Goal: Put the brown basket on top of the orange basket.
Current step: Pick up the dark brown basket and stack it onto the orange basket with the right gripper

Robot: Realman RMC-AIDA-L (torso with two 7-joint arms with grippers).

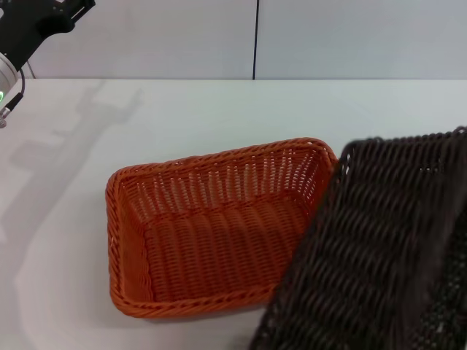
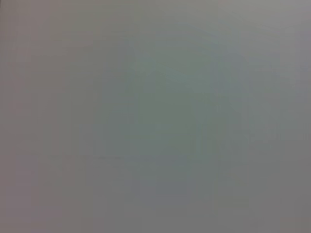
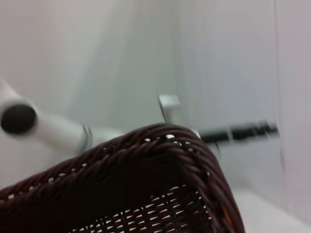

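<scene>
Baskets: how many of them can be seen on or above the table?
2. The orange basket sits on the table. The brown basket is tilted at its right, overlapping its right edge.

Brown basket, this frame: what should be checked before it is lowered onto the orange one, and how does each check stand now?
1. Brown basket off the table, tilted: ok.
2. Orange basket upright, nothing inside: ok.
3. Baskets lined up: not ok; the brown one overlaps only the orange one's right edge.
4. Right gripper's hold: ok, it is holding the brown basket up, though its fingers are not seen.
5. Left arm out of the way, at the far left: ok.
6. Table around the orange basket: ok, no obstacle seen.
</scene>
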